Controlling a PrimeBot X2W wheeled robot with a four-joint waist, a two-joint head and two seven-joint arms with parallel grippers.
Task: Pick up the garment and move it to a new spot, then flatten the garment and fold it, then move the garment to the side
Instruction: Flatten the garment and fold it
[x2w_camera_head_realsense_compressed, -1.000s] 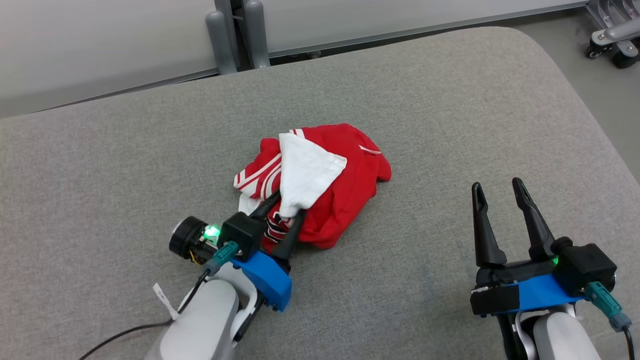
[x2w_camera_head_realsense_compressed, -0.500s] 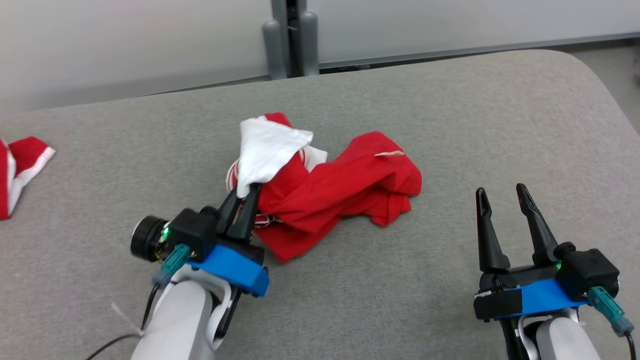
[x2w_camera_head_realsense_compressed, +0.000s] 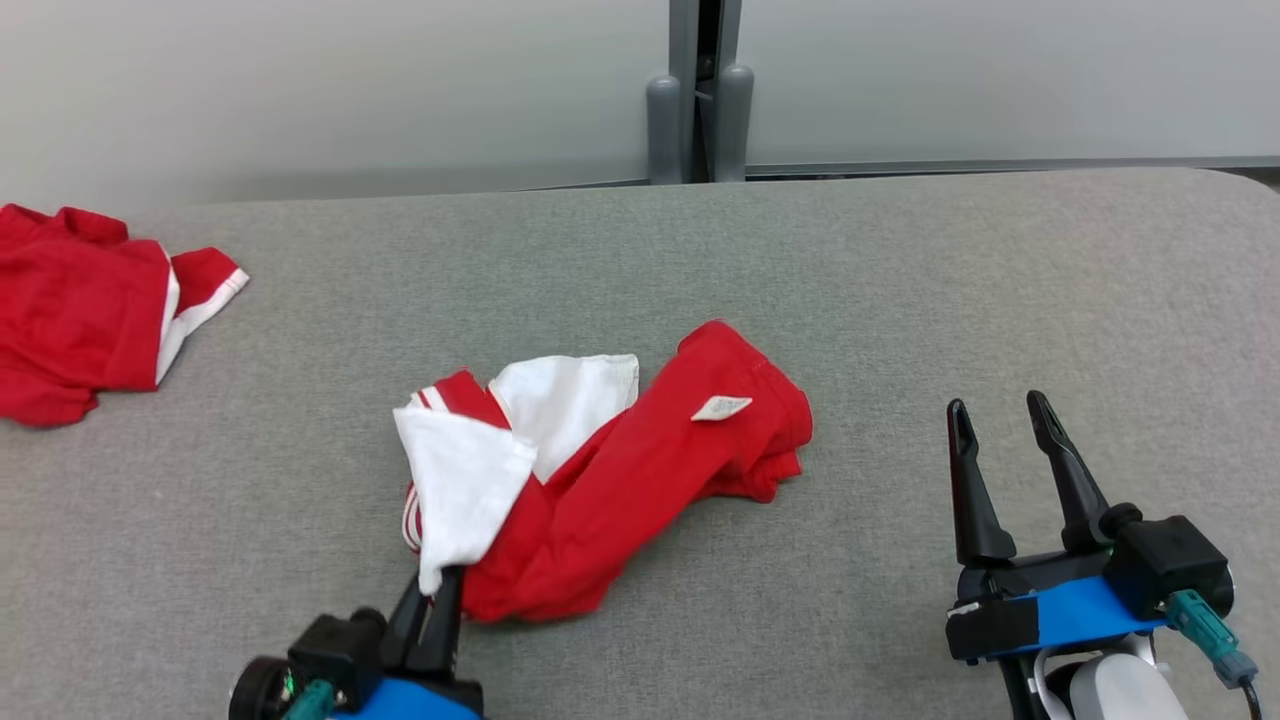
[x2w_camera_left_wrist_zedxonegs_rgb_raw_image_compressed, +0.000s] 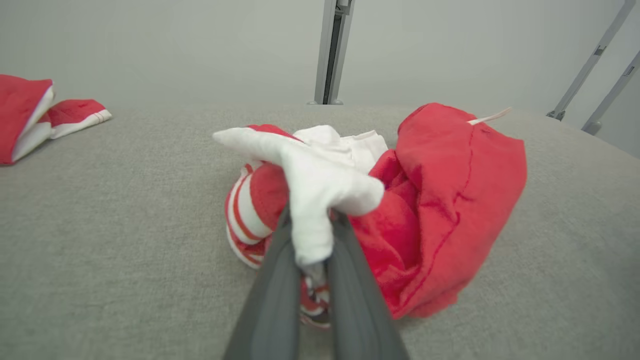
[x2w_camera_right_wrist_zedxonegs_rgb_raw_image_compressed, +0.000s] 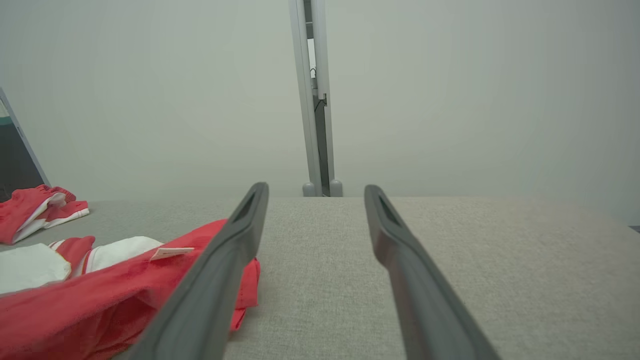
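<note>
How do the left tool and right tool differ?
The left tool is shut, pinching the white cloth of the red garment; the right tool is open and empty. The left tool is at the garment's near end; the right tool is over bare grey surface, apart from it. Both have long dark fingers.

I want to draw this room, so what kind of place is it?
Probably a robot test room, not a home: a big grey padded table, plain pale wall panels joined by a metal post, and a red garment for folding practice.
</note>
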